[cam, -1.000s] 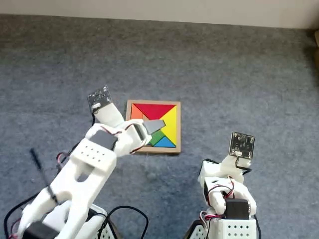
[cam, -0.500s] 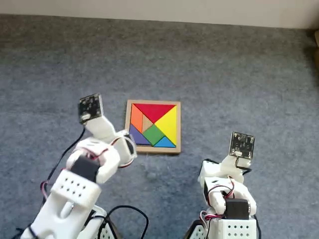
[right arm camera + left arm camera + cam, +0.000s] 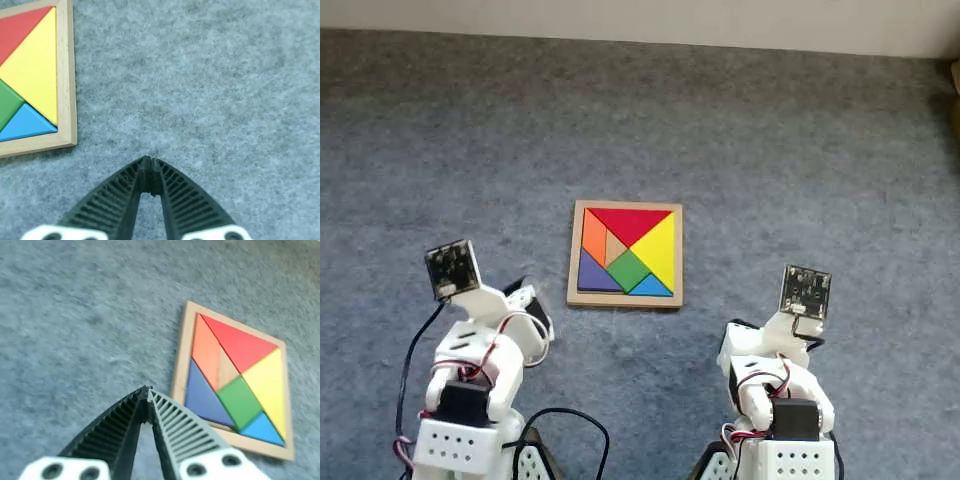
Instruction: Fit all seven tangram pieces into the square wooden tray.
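Since all seven pieces look seated in the tray point(image 3: 572, 256), the step in hand is, by my reading, a final check w/ the right arm parked and the left still drawing back, not another pick. The tray lies on the grey mat point(image 3: 790, 140), ahead of and between the two arms. The left gripper point(image 3: 148, 393) has its jaws pressed together at the tips, nothing held, near the tray's near-left corner and not touching it. The right gripper point(image 3: 149, 162) is likewise closed and empty, over mat off the near-right corner, apart from the rim. To do the check well, keep both grippers clear of the rim and inspect each seam for a raised corner or gap. None is evident from above, though flushness can't be confirmed. If a piece proves proud, press straight down w/ closed tips, approx. at piece centre. Avoid side loads, as the tray prob. rests loose and may slide. Orientation: the tray is square, so no long axis; its sides run approx. parallel to the mat's far edge. The red triangle point(image 3: 632, 221) has its long side along the far rim, apex to centre. The yellow triangle point(image 3: 661, 250) has its long side along the right rim. The orange piece point(image 3: 592, 240) runs along the left rim. The dark blue triangle point(image 3: 592, 276) fills the near-left corner, and the light blue triangle point(image 3: 650, 286) sits on the near rim. The green square point(image 3: 630, 268) and tan triangle point(image 3: 615, 246) occupy the middle.
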`<action>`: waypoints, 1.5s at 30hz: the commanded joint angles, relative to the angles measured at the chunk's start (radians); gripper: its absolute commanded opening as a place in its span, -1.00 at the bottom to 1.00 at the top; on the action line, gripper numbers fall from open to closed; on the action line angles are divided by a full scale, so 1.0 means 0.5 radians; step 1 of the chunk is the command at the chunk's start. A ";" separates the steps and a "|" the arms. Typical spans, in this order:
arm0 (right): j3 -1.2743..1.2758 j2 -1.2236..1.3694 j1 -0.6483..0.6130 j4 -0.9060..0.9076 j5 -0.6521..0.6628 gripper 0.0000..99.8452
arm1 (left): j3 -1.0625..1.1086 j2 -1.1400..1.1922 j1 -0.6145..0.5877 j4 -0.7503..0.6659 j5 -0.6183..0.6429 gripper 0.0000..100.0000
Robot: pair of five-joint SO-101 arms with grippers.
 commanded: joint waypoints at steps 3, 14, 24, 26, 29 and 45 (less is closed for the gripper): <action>0.198 0.002 0.011 -0.035 0.015 -0.98 | 0.084 -0.192 -0.265 0.015 -0.190 -0.99; 0.198 0.020 -0.023 -0.023 0.015 -0.98 | 0.084 -0.167 -0.278 0.414 -0.764 -0.99; 0.198 0.002 -0.081 0.180 0.012 -0.98 | 0.084 -0.167 -0.278 0.801 -1.089 -0.98; 0.198 0.002 -0.081 0.180 0.012 -0.98 | 0.084 -0.167 -0.278 0.902 -1.089 -0.98; 0.198 0.002 -0.081 0.180 0.012 -0.98 | 0.084 -0.167 -0.278 0.924 -1.092 -0.98; 0.198 0.002 -0.081 0.180 0.012 -0.98 | 0.084 -0.167 -0.278 0.924 -1.092 -0.98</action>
